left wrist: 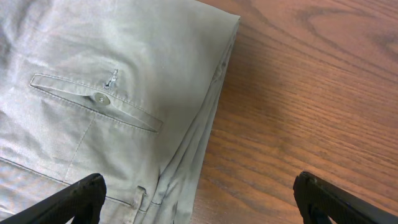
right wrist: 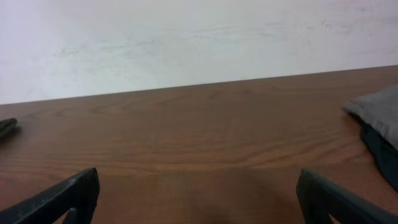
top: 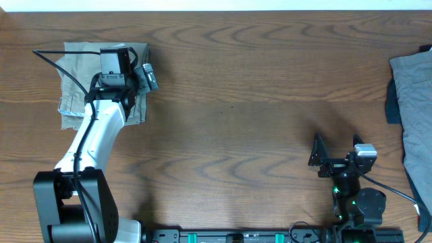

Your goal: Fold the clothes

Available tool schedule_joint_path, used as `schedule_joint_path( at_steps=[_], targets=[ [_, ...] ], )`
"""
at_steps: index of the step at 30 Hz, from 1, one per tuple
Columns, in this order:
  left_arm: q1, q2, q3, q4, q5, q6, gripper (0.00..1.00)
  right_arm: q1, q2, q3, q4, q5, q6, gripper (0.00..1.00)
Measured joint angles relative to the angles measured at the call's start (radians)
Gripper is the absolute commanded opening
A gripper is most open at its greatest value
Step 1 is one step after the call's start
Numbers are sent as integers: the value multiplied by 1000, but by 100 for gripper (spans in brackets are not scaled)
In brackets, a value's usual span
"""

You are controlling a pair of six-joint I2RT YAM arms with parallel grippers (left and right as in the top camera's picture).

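Khaki shorts [top: 73, 84] lie folded into a compact rectangle at the far left corner of the wooden counter [top: 236, 101]. The left arm reaches over them and covers their right half from the overhead view.

Left tool [left wrist: 199, 202]: released, jaws spread wide, nothing between them. It hangs over the right folded edge of the shorts, one finger over the cloth and the other over bare wood. No contact with the fabric can be made out.

The left wrist view shows a welt pocket [left wrist: 93, 102] with a small button [left wrist: 99, 97] and a loose thread just above it. The stacked layers of the fold run diagonally along the shorts' right side.

Right tool [top: 337, 154]: released, jaws wide apart and empty. It is held up above the near right of the counter, well apart from the shorts, facing across bare wood toward the pale wall.

Grey garment [top: 413, 88] is crumpled at the right edge of the counter, partly out of frame. Dark navy cloth [top: 393, 101] touches it on its left side and looks tucked under it. Both are well apart from the right tool.
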Motion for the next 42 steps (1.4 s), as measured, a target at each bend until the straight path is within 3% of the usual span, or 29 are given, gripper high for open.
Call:
schedule_joint_path(
  at_steps=[34,42],
  targets=[
    [0,-7,0,-51,0,0,98,0,0,0,0,0,-8,99],
    [2,-273,-9,-199,0,0,98,0,0,0,0,0,-8,99]
  ],
)
